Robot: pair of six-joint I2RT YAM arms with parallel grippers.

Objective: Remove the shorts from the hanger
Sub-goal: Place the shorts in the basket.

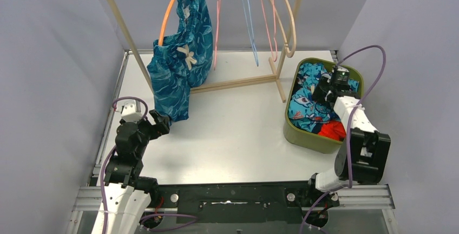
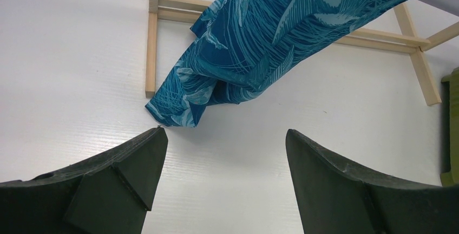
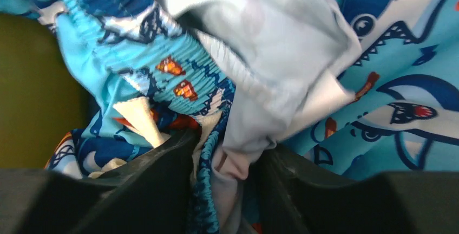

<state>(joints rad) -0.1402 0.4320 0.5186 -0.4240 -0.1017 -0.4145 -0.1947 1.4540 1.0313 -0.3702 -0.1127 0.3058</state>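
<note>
Teal leaf-print shorts (image 1: 178, 66) hang crumpled off the orange hanger (image 1: 168, 14), hem down by the worktop (image 1: 233, 136). Left tool (image 2: 224, 132) gapes wide and empty just beside it. Right tool (image 3: 227, 144) is down in the green bin (image 1: 308, 139), its jaws narrowly parted with the turquoise cartoon-print shorts (image 3: 379, 82) bunched between them. Can't tell if it grips.

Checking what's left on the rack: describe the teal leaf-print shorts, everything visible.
The teal leaf-print shorts are soft, thin-looking fabric, dark teal with pale leaf lines and a white drawstring bow at the gathered waist. They hang slack and crumpled from the orange hanger on the wooden rack, one leg trailing down past the rack's base bar. The left claw is open just short of the hem, not touching it.
</note>
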